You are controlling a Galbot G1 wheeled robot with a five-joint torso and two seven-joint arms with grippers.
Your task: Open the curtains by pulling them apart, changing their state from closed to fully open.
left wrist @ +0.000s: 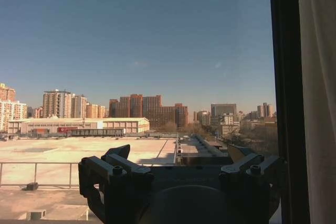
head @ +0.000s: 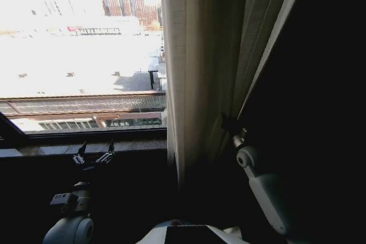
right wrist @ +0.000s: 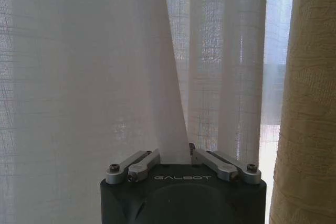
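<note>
The sheer white curtains point(head: 191, 72) hang gathered in pleats right of the middle, with bare window glass to their left. My right gripper point(head: 229, 125) reaches into their lower folds. In the right wrist view it point(right wrist: 175, 156) is shut on a pinched fold of the curtains point(right wrist: 89, 77). My left gripper point(head: 94, 155) is open, held low by the window sill and apart from the fabric. In the left wrist view it point(left wrist: 178, 153) faces the city outside with nothing between its fingers, and an edge of the curtains point(left wrist: 317, 98) hangs off to one side.
A brown-gold drape point(right wrist: 307, 103) hangs right beside the held fold. A dark window frame bar point(left wrist: 283, 93) stands between the left gripper and the fabric. The window sill point(head: 51, 150) runs along below the glass. The far right of the head view is dark.
</note>
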